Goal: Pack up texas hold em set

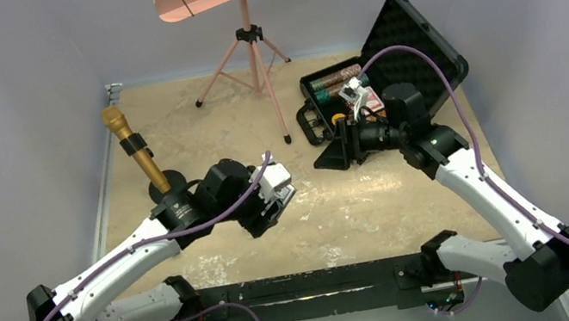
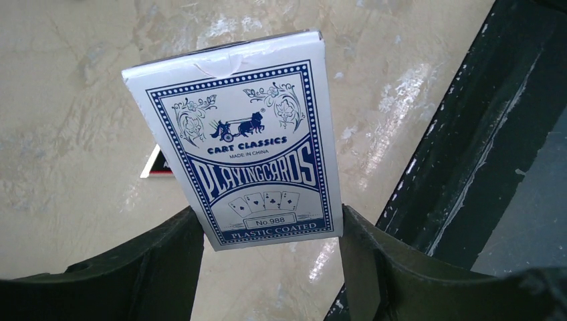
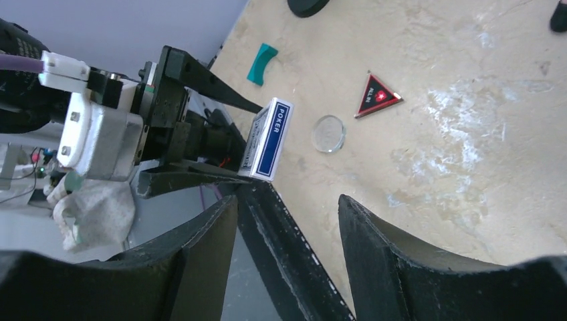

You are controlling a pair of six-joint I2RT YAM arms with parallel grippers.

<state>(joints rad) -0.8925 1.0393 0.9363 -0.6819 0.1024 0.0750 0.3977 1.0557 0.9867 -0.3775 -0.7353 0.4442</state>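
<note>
Centre table: your L arm reaches in from its base at 7 o'clock, elbow low, wrist turned toward 4 o'clock. The left gripper (image 1: 270, 206) is closed about halfway on the blue card deck (image 2: 247, 147), a finger (image 2: 184, 247) on each long edge near the box's bottom end, the deck clear of the table (image 1: 198, 131).

Your R arm rises from 5 o'clock, forearm angled toward 11, wrist bent so the right gripper (image 1: 346, 147) points to 9 o'clock. Its jaws stand wide w/ nothing between them, just off the near-left corner of the case (image 1: 411, 52).

The case sits open at 1–2 o'clock, lid up, foam showing, chips (image 1: 337, 80) lined up inside.

On the tabletop, per R wrist cam: the triangular button (image 3: 376, 95) and a clear disc (image 3: 328, 132) lie near each other but apart, w/ a teal piece (image 3: 261, 63) further off.
</note>
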